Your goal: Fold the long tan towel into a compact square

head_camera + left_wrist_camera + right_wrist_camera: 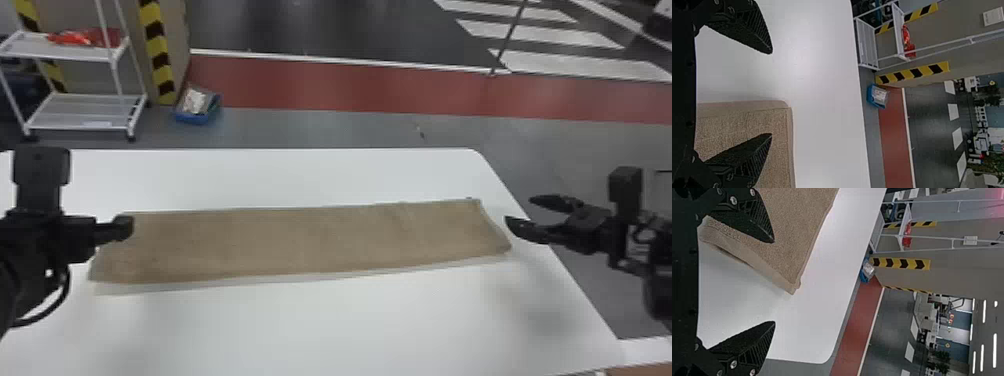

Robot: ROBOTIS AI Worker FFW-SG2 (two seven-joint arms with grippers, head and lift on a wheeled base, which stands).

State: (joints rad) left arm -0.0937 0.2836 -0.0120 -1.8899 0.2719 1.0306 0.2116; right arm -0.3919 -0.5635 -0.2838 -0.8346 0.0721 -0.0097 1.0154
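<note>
Tan towel [300, 245], flat, between both arms' fingers [527, 231]

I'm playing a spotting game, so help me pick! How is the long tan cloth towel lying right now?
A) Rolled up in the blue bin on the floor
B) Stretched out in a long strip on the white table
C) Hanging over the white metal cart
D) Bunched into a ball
B, because the long tan cloth towel lies flat in a long strip across the smooth white table.
</note>
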